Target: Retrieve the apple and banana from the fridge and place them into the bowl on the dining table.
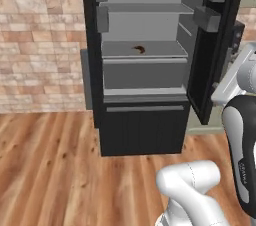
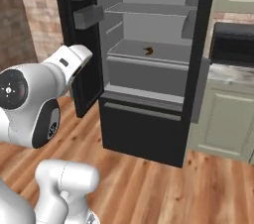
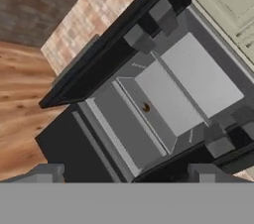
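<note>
Your fridge (image 1: 142,65) stands with both doors swung wide, brick wall (image 1: 40,40) to its left. The banana (image 1: 138,48) lies alone on the middle shelf (image 1: 145,50), near its centre. To the right, your claw (image 3: 124,174) hangs well back from the fridge, fingers spread apart, holding nothing.

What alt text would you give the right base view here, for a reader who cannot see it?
A black fridge stands open with both doors swung wide, a small brown banana lying alone on a pale grey middle shelf. The robot's white arm rises at lower left over a wooden floor, and a black microwave sits on the counter at right.
</note>
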Controlling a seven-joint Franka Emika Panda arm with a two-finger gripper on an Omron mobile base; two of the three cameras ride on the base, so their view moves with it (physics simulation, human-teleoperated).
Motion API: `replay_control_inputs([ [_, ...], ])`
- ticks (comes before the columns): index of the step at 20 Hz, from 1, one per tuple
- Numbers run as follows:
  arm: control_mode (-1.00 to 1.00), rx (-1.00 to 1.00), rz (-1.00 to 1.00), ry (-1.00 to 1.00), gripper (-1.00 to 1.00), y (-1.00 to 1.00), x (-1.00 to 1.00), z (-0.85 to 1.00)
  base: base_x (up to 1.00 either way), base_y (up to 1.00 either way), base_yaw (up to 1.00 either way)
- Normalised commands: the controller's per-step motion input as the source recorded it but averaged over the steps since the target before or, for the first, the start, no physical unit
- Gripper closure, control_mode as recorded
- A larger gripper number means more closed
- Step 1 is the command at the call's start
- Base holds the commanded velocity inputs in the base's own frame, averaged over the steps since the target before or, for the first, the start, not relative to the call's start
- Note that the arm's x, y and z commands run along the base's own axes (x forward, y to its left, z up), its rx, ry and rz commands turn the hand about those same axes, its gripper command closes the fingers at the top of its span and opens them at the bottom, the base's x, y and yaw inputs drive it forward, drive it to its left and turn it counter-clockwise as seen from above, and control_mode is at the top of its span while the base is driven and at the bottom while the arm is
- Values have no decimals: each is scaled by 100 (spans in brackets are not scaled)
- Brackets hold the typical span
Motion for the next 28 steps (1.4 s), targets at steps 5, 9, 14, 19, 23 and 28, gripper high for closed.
replay_control_inputs([
  [5, 100, 0, 0, 0, -100, 0, 0, 0, 100, -13, 0],
  [9, 100, 0, 0, 0, -100, 0, 0, 0, 100, -4, 0],
  [14, 100, 0, 0, 0, -100, 0, 0, 0, 100, -1, 0],
  [19, 100, 0, 0, 0, -100, 0, 0, 0, 86, 0, 0],
  [23, 100, 0, 0, 0, -100, 0, 0, 0, 41, 0, 0],
  [28, 100, 0, 0, 0, -100, 0, 0, 0, 3, 0, 0],
])
